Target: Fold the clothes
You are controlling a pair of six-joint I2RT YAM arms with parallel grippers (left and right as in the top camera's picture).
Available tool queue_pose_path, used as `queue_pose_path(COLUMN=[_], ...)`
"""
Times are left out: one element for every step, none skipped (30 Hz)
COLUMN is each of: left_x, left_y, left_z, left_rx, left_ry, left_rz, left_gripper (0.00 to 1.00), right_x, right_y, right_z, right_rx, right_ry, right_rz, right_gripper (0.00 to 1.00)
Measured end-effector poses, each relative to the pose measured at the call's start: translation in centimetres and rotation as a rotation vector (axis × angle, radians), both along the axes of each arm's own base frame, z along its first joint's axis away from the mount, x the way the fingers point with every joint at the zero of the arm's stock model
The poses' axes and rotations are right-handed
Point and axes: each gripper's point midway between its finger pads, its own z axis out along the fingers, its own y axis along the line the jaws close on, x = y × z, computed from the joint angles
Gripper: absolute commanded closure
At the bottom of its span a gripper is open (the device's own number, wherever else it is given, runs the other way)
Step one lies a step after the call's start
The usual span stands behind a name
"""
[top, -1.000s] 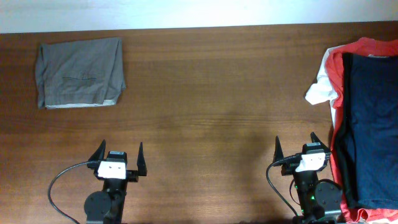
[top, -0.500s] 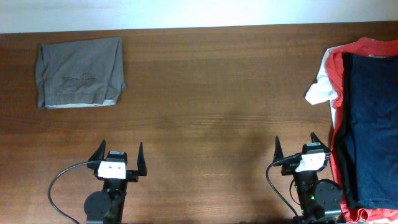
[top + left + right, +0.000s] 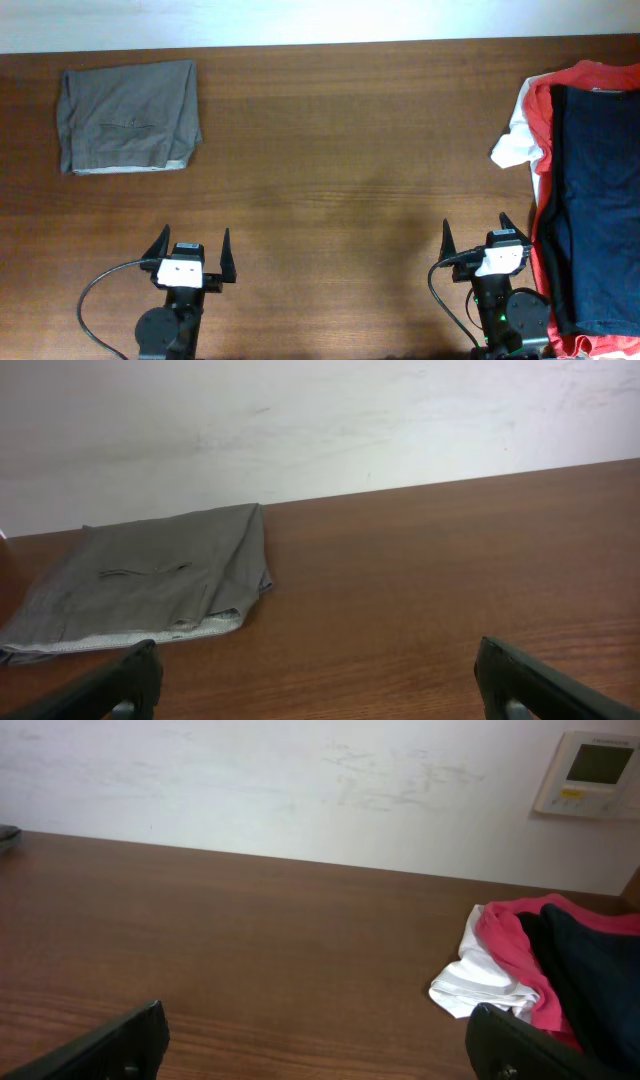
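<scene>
Both arms sit at the near edge of the tabletop (image 3: pixel 340 150). The left pincer (image 3: pixel 196 234) is spread wide and holds nothing; the right pincer (image 3: pixel 476 224) is likewise wide open and empty.

The grey shorts (image 3: pixel 128 117) lie flat at the far left corner, well apart from both arms. They form a compact rectangle, pocket slit upward, with a pale inner edge showing along the near side. In my judgement the fold is largely done.

If you tidy it, send the left arm. Come in low over the near edge, pinch only the top layer at a corner, and lay it over so the pale strip is covered. Do not drag the whole stack.

At the far right lies a pile: a navy garment (image 3: pixel 600 180) over a red-orange garment (image 3: pixel 545 110), with a white cloth (image 3: pixel 515 145) poking out. It sits just beside the right arm, so keep that arm's swing clear of it. Nothing lies between the left arm and the shorts.
</scene>
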Motion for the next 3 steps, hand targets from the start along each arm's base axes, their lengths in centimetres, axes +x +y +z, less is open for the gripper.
queue_pose_path(left_x=[0.00, 0.00, 0.00], left_y=[0.00, 0.00, 0.00], left_z=[-0.02, 0.00, 0.00], left_rx=[0.000, 0.000, 0.000], left_ry=[0.000, 0.000, 0.000], left_rz=[0.000, 0.000, 0.000], left_gripper=[0.01, 0.01, 0.00], right_x=[0.00, 0.00, 0.00], right_y=[0.00, 0.00, 0.00], right_z=[0.00, 0.01, 0.01], right_rx=[0.000, 0.000, 0.000], right_ry=[0.000, 0.000, 0.000], right_rz=[0.000, 0.000, 0.000], right_gripper=[0.02, 0.02, 0.02])
